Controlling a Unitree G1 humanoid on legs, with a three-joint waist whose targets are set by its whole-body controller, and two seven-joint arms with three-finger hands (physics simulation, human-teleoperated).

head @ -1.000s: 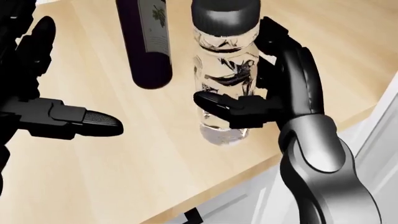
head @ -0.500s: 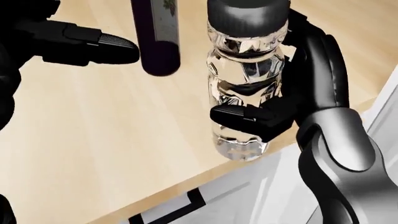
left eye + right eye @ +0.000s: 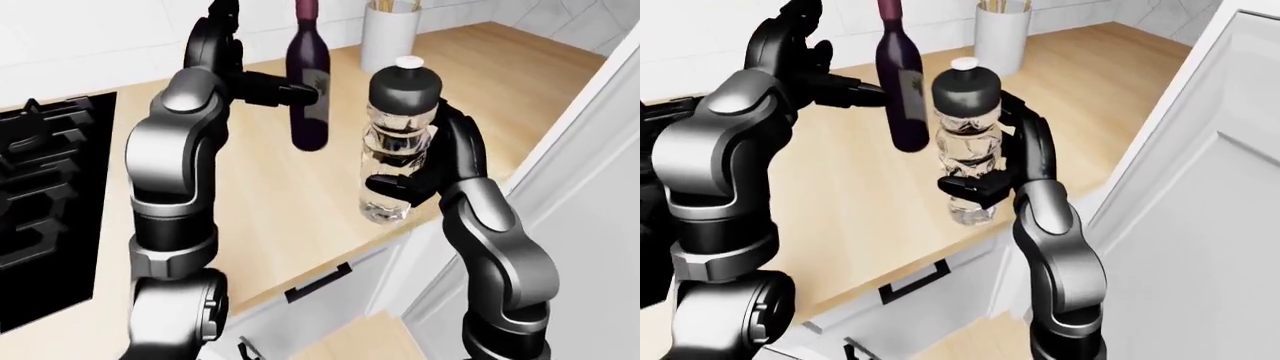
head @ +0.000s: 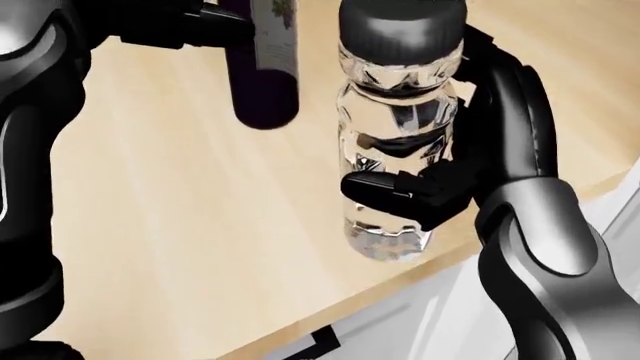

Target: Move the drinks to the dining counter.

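Here, clear ribbed water bottle (image 3: 398, 135) with dark cap, upright, clasped by right robot hand (image 3: 425, 176).

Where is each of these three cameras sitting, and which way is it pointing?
Head view: on the head, aimed steeply down at the counter; shows the right hand round the water bottle.
Left-eye view: on the head, looking down over both arms; left hand at the wine bottle, stove at left.
Right-eye view: the same, from slightly to the right.
All share both bottles.

Bright even sim light, soft shadows, sharp renders, no blur.
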